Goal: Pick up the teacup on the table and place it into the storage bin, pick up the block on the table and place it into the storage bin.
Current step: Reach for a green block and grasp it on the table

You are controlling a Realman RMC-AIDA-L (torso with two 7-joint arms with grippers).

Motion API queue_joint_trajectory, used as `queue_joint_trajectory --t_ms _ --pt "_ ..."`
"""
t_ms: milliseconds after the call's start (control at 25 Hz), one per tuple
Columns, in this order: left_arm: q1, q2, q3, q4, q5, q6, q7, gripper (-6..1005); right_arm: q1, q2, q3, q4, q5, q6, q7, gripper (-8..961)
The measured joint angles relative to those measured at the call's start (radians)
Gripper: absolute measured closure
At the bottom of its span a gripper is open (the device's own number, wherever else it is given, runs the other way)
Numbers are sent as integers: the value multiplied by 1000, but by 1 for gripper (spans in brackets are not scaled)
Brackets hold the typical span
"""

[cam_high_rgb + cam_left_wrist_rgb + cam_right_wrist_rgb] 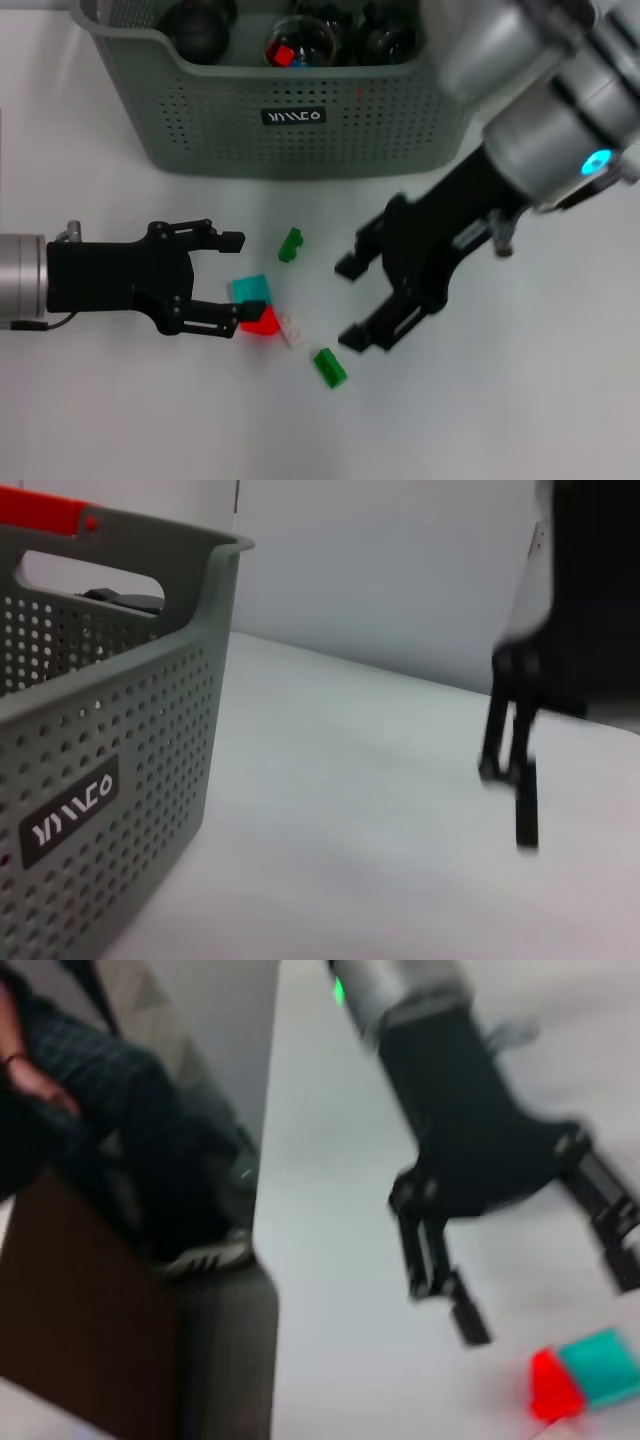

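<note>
Head view: the storage bin (300,120), a grey-green perforated basket with a black label, occupies the upper centre of the frame on the white counter (520,400). Inside it lie dark rounded items and a clear glass vessel (300,42) holding a small red piece; what the dark items are cannot be told.

Below the bin, at the centre of the frame, loose blocks lie on the counter: a teal block (252,290) touching a red block (262,322), a pale block (292,328) just beside the red one, a green block (291,243) above them, and another green block (329,367) below and to the right.

The left claw (238,283) enters from the left edge, lying low over the counter with its fingers spread apart; the teal and red blocks lie beyond and below the fingertips, with the lower finger only overlapping the red block in view. It grips nothing.

The right claw (352,300) descends from the upper right, its fingers also spread wide and empty, to the right of the block cluster and near the lower green block.

Left wrist view: the bin's wall and cut-out handle fill the left side, with the right claw's fingers (520,780) farther off.

Right wrist view: the left claw (545,1280) stands open just above the red and teal blocks.
</note>
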Motion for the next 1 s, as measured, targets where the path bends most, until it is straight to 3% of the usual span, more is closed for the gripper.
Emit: queue_joint_trajectory --t_ms 120,320,760,1000 --pt "1 -1 0 -3 0 -4 -1 114 29 0 -37 132 -1 71 -87 117" --pt "0 -2 0 -23 -6 -18 -4 114 42 1 -127 212 -5 167 -207 117" --pt "-11 -12 -2 -67 -12 -71 -18 114 40 8 -344 254 -8 329 -314 117" --pt "-11 -12 -21 -70 -23 -66 -19 114 42 16 -442 255 5 410 -306 200"
